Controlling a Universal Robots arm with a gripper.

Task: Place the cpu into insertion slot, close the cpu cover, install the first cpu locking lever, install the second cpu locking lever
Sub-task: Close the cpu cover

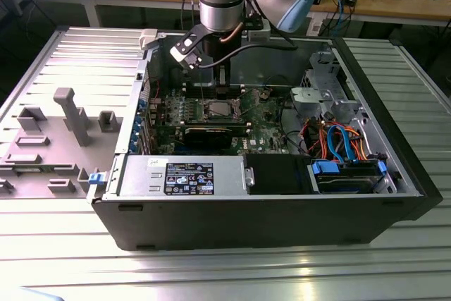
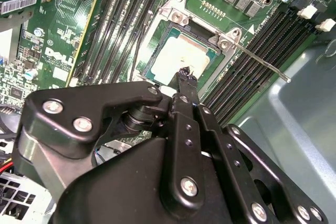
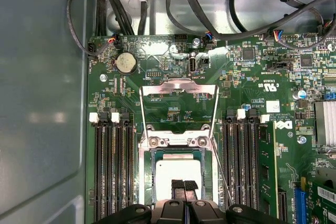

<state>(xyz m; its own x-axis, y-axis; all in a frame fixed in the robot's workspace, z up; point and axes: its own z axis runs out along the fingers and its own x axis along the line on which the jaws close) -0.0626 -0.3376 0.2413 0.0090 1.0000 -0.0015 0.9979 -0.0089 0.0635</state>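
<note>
Gripper [image 3: 184, 186]: fingertips pressed together, pinching nothing, right over the cpu [image 3: 178, 167]
Computer case [image 1: 282, 223]: lying open, arm reaching inside
Green circuit board [image 3: 252, 77]: flat on the case floor
cpu cover [image 3: 178, 83]: swung up, open
insertion slot [image 3: 176, 141]: holding the cpu
Locking lever [image 2: 262, 65]: raised beside the slot

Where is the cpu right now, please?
In the first wrist view, the cpu lies in the insertion slot between the memory slot banks, under the gripper.
</note>
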